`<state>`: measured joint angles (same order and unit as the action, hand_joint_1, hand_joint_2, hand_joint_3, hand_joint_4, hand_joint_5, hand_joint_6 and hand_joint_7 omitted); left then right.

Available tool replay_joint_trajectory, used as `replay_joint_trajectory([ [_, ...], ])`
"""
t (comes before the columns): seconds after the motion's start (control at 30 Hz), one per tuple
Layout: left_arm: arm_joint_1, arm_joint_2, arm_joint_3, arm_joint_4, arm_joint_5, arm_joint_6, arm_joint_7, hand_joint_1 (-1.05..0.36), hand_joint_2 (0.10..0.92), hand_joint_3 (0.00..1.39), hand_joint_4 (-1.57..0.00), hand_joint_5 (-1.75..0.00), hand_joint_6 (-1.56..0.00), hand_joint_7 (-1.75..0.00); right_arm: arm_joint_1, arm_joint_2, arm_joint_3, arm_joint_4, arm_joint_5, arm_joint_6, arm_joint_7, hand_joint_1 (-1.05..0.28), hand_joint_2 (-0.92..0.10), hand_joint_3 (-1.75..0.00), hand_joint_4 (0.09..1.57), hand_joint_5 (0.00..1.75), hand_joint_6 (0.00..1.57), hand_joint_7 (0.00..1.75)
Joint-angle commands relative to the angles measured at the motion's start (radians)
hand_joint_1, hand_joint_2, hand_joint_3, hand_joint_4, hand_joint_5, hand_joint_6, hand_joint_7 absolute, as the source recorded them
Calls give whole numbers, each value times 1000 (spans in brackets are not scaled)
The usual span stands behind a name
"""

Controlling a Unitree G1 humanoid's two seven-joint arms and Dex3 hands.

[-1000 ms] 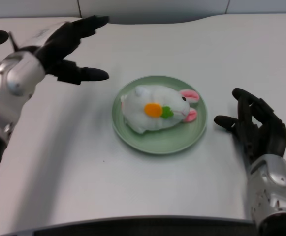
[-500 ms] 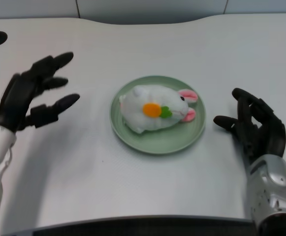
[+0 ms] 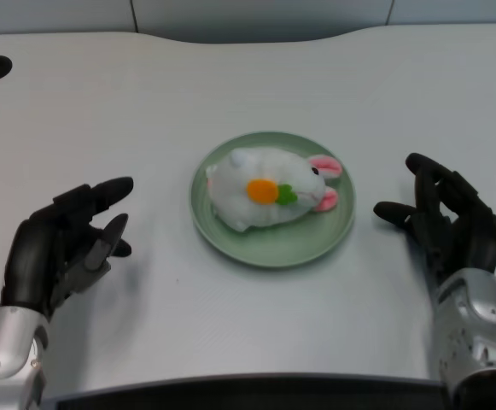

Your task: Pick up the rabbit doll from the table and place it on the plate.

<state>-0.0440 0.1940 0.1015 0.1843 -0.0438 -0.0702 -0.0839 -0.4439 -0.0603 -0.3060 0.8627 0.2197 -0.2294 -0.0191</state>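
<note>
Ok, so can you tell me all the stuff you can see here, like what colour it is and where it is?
rabbit doll: one, white with pink ears and an orange and green carrot patch, lying on the plate.
plate: one, light green, middle of the table.
table: one, white, with a dark round hole at each far corner.
left robot hand: one, black on a silver forearm, near left, fingers apart, holding nothing.
right robot hand: one, black on a silver forearm, right of the plate, holding nothing.
</note>
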Motion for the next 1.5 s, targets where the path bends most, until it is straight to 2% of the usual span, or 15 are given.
replay_joint_trajectory([
  [0.03,45,-18,10,-35,-5,42,18,-428,921,534,-542,-1744,-863,-249,0,-8,1,12,-1,0,10,-312,-921,-317,739,997,683,436],
  [0.1,55,-27,11,-36,0,55,31,-425,921,541,-551,-1746,-870,-273,-3,-12,1,15,-3,0,11,-306,-921,-322,733,999,682,435],
  [0.17,61,-36,13,-36,0,67,43,-436,921,550,-574,-1746,-727,-657,-7,-17,2,21,-5,0,10,-297,-921,-332,732,1006,679,435],
  [0.2,62,-38,13,-37,0,70,46,-439,921,552,-577,-1746,-689,-747,-9,-18,2,24,-5,-1,10,-297,-921,-334,733,1009,679,435],
  [0.3,57,-41,21,-12,-7,62,44,-441,921,554,-580,-1746,-649,-838,-13,-22,-1,30,-3,-1,14,-297,-921,-336,731,1013,678,436],
  [0.37,49,-44,31,25,-15,48,43,-427,921,554,-568,-1746,-550,-1314,-21,-27,-7,43,3,-1,21,-301,-921,-321,720,1008,690,443],
  [0.47,40,-44,34,52,-8,28,44,-427,921,545,-584,-1746,-507,-1483,-27,-31,-9,55,4,-7,28,-303,-921,-310,726,1011,700,449],
  [0.53,36,-44,33,70,-5,6,43,-438,921,536,-594,-1746,-500,-1516,-31,-31,-12,59,8,-6,29,-303,-921,-306,738,1019,700,451],
  [0.57,34,-43,34,74,-6,2,43,-441,921,533,-598,-1746,-499,-1523,-33,-32,-9,63,4,-10,27,-304,-921,-305,742,1023,697,450],
  [0.73,27,-35,36,97,4,-15,53,-455,921,523,-608,-1746,-496,-1522,-45,-31,-11,90,5,-20,27,-316,-921,-288,717,1006,694,450],
  [0.93,28,-19,39,99,13,-2,57,-464,921,526,-582,-1746,-486,-1546,-45,-26,-1,94,-10,-32,13,-325,-921,-298,722,1007,692,446],
  [1.03,26,-16,42,98,15,6,58,-464,921,519,-576,-1746,-484,-1552,-43,-20,-5,88,-2,-32,20,-322,-921,-314,722,1017,691,443],
  [1.27,22,-14,48,105,9,-5,48,-458,921,502,-598,-1746,-499,-1542,-48,-17,-11,87,6,-22,15,-304,-921,-306,737,1018,714,452],
  [1.4,25,-16,48,94,16,-3,55,-442,921,517,-572,-1746,-468,-1549,-49,-17,-8,82,4,-12,4,-300,-921,-312,723,1012,706,450],
  [1.5,26,-16,48,92,15,-4,54,-447,921,527,-572,-1746,-478,-1533,-48,-17,-7,85,5,-21,9,-305,-921,-304,726,1007,702,447],
])
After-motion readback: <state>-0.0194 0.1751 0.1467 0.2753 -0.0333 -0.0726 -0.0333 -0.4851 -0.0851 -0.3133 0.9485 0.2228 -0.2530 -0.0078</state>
